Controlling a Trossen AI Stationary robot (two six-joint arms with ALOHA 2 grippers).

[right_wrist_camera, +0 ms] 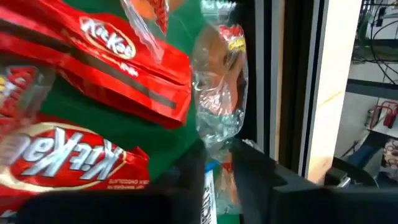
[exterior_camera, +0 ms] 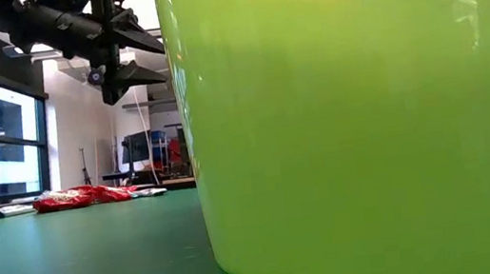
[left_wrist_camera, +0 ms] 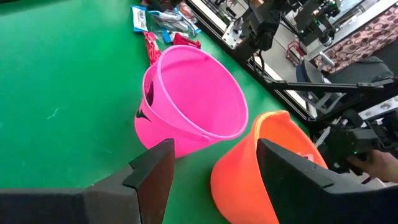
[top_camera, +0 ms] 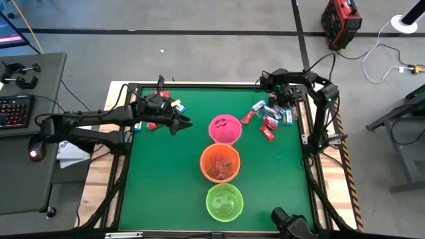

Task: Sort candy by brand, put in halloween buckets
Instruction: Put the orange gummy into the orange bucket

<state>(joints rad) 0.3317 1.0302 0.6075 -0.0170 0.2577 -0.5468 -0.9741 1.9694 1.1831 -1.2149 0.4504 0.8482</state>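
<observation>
The lime green bucket [exterior_camera: 357, 112] stood nearest, by the counter's [top_camera: 166, 179] front edge, with the orange bucket [top_camera: 220, 162] and pink bucket [top_camera: 224, 129] behind it. My left gripper [top_camera: 184, 123] hung left of the pink one, jaws apart and empty. My right gripper [right_wrist_camera: 217, 177], low over the candy [top_camera: 268, 116] near the far right corner, had its jaws narrowed around a clear-wrapped piece [right_wrist_camera: 217, 106].

The green tabletop [top_camera: 166, 179] serves as the landmark. Beyond its far right corner, a red-and-black box [top_camera: 341, 22] stands on the grey floor [top_camera: 219, 46], with a white cable [top_camera: 384, 50] trailing just beside it. Left of the tabletop sits a grey desk [top_camera: 26, 139] carrying a keyboard [top_camera: 14, 110] and a mouse [top_camera: 38, 148].
</observation>
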